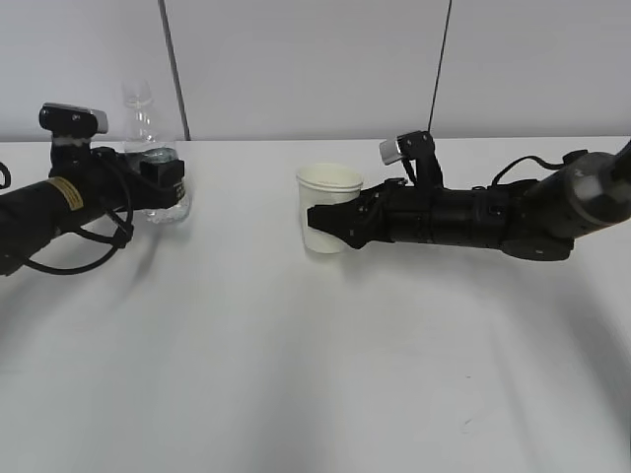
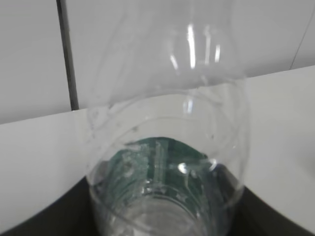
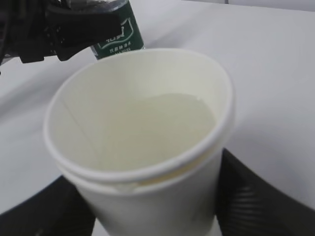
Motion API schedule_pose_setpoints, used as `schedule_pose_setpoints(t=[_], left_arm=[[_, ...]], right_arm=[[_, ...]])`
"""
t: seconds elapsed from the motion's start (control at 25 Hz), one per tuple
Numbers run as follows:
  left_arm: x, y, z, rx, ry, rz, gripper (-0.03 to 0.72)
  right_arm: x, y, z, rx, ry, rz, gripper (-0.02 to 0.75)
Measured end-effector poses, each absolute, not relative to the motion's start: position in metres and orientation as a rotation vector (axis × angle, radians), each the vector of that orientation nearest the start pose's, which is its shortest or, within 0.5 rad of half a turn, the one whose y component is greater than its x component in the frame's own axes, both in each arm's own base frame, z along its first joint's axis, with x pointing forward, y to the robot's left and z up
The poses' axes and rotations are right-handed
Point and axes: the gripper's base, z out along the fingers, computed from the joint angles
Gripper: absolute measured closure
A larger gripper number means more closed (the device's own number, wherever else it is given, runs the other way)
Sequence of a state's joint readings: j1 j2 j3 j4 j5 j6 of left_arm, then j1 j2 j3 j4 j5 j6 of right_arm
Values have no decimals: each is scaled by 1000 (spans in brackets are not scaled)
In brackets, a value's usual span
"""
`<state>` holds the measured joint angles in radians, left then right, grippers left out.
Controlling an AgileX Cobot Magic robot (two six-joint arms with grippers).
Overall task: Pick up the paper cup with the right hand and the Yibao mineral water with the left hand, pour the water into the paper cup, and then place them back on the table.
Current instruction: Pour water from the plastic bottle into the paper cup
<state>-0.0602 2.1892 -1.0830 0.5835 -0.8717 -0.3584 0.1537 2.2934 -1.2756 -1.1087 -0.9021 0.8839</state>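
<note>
- The paper cup (image 1: 328, 207) is light and thin-walled, so we judge it will buckle if squeezed hard; we would take it around the middle of the wall, below the rolled rim, as our right hand (image 1: 325, 225) does now.
- The right hand pinches the cup between its two sides. The cup stands upright near the middle of the table (image 1: 296, 374); whether its base touches the surface, we cannot tell.
- The cup is cream-white and tapers downward, and the right wrist view shows a pale inside with a side seam; whether any water lies in it we cannot tell.
- The Yibao mineral water (image 1: 153, 158) is a thin, clear, slick bottle, likely light, so a grip on the labelled belly suits it best.
- Our left hand (image 1: 163, 187) grips the bottle at its dark green label, upright, at the far left of the table.
</note>
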Motion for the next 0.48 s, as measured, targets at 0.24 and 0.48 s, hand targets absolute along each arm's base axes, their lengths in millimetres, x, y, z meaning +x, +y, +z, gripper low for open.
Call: schedule_pose_setpoints(t=[0.24, 0.48], left_arm=[[423, -65, 98, 380, 1730, -435, 306], [425, -65, 97, 374, 1718, -437, 306]], right_arm=[[430, 130, 96, -604, 1839, 859, 230], [434, 127, 98, -580, 1809, 804, 230]])
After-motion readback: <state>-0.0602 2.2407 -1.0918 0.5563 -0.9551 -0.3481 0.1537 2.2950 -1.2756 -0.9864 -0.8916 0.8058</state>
